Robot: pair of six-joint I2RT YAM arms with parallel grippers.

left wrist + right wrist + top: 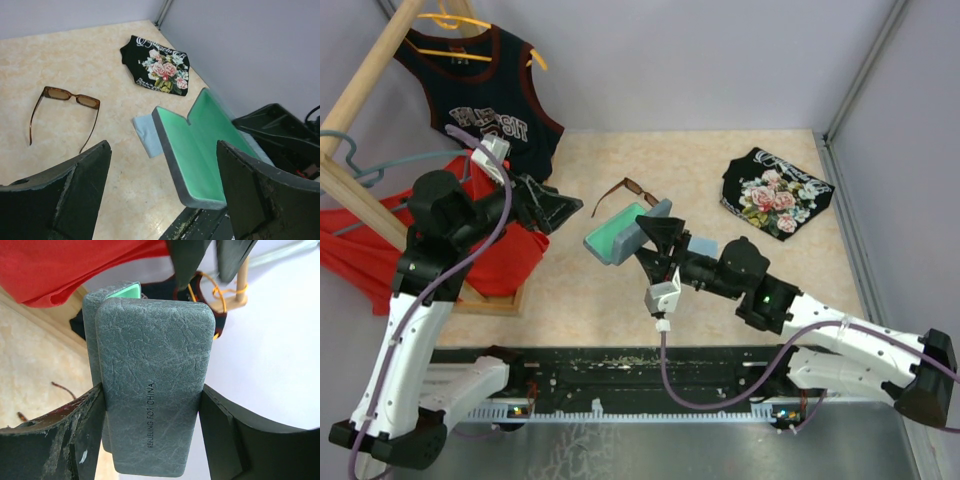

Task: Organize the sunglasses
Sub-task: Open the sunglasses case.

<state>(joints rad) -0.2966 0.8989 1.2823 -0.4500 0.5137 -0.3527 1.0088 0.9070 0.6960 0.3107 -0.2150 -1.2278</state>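
The sunglasses (626, 189) lie on the counter (575, 292) with temples spread, just beyond the grey-blue case (618, 236) and apart from it. The case is clamped across its outer shell by the right jaws and held open, green lining turned toward the left arm (440, 215). The left jaws are spread wide, with nothing held. A light blue cloth (145, 134) is seen beside the case. Presenting the case is judged the step in hand. Next, the glasses would need to be taken by their thin frame, probably folded, and laid inside.
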